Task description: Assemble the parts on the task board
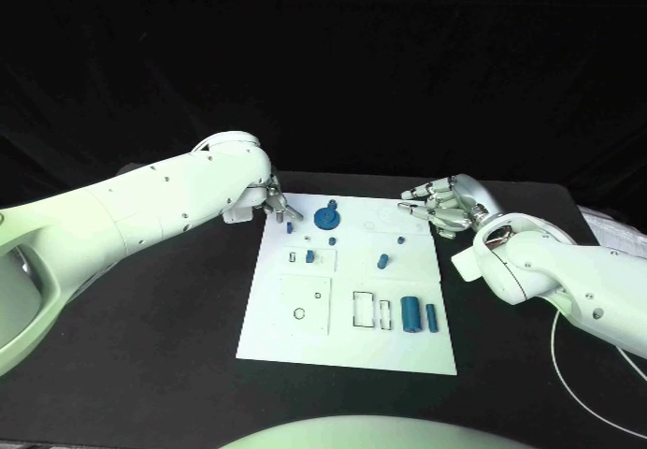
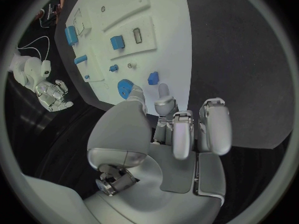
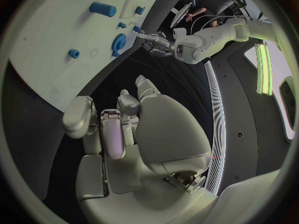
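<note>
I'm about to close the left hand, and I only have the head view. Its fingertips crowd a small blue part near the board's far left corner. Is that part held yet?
Observer: No. The left wrist view shows the small blue part lying flat on the task board, just ahead of the left hand. Nothing is between its fingers.
Operator: And the right hand, is there anything in its palm?
Observer: Nothing. The right wrist view looks along the right hand from behind. Its fingers are apart and hold no part, and they reach toward the board's edge without touching it.
</note>
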Action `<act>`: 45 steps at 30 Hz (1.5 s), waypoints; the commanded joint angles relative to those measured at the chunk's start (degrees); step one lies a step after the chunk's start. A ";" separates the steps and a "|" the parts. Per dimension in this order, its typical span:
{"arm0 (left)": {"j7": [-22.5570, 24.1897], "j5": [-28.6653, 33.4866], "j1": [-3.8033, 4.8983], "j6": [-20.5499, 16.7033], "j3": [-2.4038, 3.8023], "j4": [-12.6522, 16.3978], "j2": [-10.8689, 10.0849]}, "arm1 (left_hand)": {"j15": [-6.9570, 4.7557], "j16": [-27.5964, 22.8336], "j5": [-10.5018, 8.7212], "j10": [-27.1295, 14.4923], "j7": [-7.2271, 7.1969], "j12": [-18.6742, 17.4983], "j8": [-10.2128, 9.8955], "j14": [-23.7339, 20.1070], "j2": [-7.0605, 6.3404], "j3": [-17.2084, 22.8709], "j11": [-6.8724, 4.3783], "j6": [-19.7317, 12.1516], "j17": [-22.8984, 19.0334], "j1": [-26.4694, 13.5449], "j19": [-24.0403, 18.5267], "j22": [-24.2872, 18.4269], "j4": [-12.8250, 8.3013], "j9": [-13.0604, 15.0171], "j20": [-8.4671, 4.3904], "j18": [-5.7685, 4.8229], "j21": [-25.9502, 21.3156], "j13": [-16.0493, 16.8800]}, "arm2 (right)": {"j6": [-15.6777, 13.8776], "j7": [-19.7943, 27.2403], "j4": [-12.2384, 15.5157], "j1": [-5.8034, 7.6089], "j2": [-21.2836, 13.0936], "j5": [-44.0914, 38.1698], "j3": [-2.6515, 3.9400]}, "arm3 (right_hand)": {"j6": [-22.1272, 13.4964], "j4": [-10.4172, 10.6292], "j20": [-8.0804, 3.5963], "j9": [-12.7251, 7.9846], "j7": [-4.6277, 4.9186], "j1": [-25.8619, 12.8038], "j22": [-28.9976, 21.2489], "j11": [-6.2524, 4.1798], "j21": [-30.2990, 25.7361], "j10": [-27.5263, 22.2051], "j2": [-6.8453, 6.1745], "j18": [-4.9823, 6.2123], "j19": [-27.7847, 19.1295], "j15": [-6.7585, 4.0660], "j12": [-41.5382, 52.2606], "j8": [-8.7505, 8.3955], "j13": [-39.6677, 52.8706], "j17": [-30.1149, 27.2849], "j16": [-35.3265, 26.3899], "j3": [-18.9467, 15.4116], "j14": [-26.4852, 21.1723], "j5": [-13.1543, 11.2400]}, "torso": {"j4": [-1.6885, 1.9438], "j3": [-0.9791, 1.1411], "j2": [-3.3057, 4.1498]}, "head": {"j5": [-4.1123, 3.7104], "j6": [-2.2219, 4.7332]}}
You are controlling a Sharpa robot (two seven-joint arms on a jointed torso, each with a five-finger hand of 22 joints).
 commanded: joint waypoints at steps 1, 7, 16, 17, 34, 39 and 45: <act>0.46 0.52 0.03 2.09 -0.01 -0.19 0.23 | -0.50 0.18 0.12 0.41 -0.25 0.44 0.37 6.03 0.53 -0.28 -0.24 0.28 15.05 0.42 0.49 4.00 -0.06 0.16 -0.15 0.77 0.32 0.06 | 0.81 0.23 0.01 -0.05 0.09 -0.19 0.00 | 0.21 0.34 0.08 -0.09 0.03 -0.35 -0.05 -0.09 -0.24 -0.36 0.29 1.00 -0.46 -0.43 -0.30 -0.09 -0.09 4.88 -0.31 0.09 3.63 0.27 | 0.06 0.06 -0.08 | -0.05 -0.07; 0.41 1.22 0.02 2.57 -0.05 -0.33 0.41 | -0.54 0.18 0.13 0.50 -0.31 0.57 0.60 6.03 1.10 -0.31 -0.30 0.23 15.05 1.73 0.57 4.15 -0.35 0.46 -0.20 0.73 0.42 0.10 | 0.83 0.24 -0.03 -0.07 0.18 -0.19 0.00 | 0.21 0.34 0.08 -0.09 0.03 -0.35 -0.05 -0.09 -0.24 -0.36 0.29 1.00 -0.46 -0.43 -0.30 -0.09 -0.09 4.88 -0.31 0.09 3.63 0.27 | 0.06 0.05 -0.08 | 0.00 -0.09; 0.36 1.84 -0.04 3.02 -0.11 -0.75 0.79 | -0.54 0.18 0.14 0.53 -0.33 0.60 0.86 6.03 1.85 -0.16 -0.31 0.10 15.05 3.72 0.63 4.29 -0.76 0.87 -0.23 0.70 0.47 -0.03 | 0.84 0.27 -0.08 -0.10 0.28 -0.19 0.00 | 0.21 0.34 0.08 -0.09 0.03 -0.35 -0.05 -0.09 -0.24 -0.36 0.29 1.00 -0.46 -0.43 -0.30 -0.09 -0.09 4.88 -0.31 0.09 3.63 0.27 | 0.03 0.04 -0.02 | 0.06 -0.14; 0.36 1.94 -0.07 2.98 -0.12 -0.84 0.88 | -0.53 0.18 0.14 0.53 -0.33 0.59 0.87 6.03 1.88 -0.16 -0.32 0.09 15.05 3.76 0.63 4.29 -0.76 0.88 -0.23 0.70 0.47 -0.04 | 0.85 0.28 -0.09 -0.11 0.31 -0.19 0.00 | 0.21 0.34 0.08 -0.09 0.03 -0.35 -0.05 -0.09 -0.24 -0.36 0.29 1.00 -0.46 -0.43 -0.30 -0.09 -0.09 4.88 -0.31 0.09 3.63 0.27 | 0.02 0.04 -0.02 | 0.05 -0.13; 0.32 2.37 -0.30 2.52 -0.23 -1.93 1.62 | -0.51 0.18 0.14 0.54 -0.31 0.60 1.00 6.03 2.91 0.14 -0.29 -0.06 15.05 5.17 0.62 4.32 -0.95 1.18 -0.22 0.70 0.42 -0.16 | 0.91 0.32 -0.12 -0.15 0.43 -0.19 0.00 | 0.19 0.34 0.08 -0.09 0.03 -0.27 -0.19 -0.10 -0.33 -0.41 0.35 1.02 -0.52 -0.43 -0.37 -0.11 -0.17 4.84 -0.35 0.11 3.62 0.35 | 0.04 0.06 -0.03 | -0.08 -0.36; 0.21 2.40 -0.33 2.86 -0.27 -2.26 1.75 | -0.50 0.18 0.14 0.45 -0.30 0.48 1.05 6.03 3.79 0.61 -0.30 -0.17 15.05 6.30 0.56 4.24 -1.25 1.35 -0.21 0.73 0.31 -0.37 | 0.92 0.32 -0.12 -0.16 0.43 -0.19 0.00 | 0.19 0.34 0.08 -0.09 0.03 -0.27 -0.19 -0.10 -0.33 -0.41 0.35 1.02 -0.52 -0.43 -0.37 -0.11 -0.17 4.84 -0.35 0.11 3.62 0.35 | 0.00 0.07 -0.07 | -0.06 -0.44; 0.10 2.41 -0.35 3.20 -0.29 -2.68 1.84 | -0.53 0.18 0.15 0.37 -0.38 0.41 1.05 6.03 4.84 1.56 -0.37 -0.41 15.05 8.28 0.52 4.22 -2.08 1.54 -0.22 0.74 0.22 -0.53 | 0.94 0.33 -0.11 -0.17 0.42 -0.19 0.00 | 0.19 0.34 0.08 -0.09 0.03 -0.27 -0.19 -0.10 -0.33 -0.41 0.35 1.02 -0.52 -0.43 -0.37 -0.11 -0.17 4.84 -0.35 0.11 3.62 0.35 | 0.03 0.06 -0.05 | -0.16 -0.48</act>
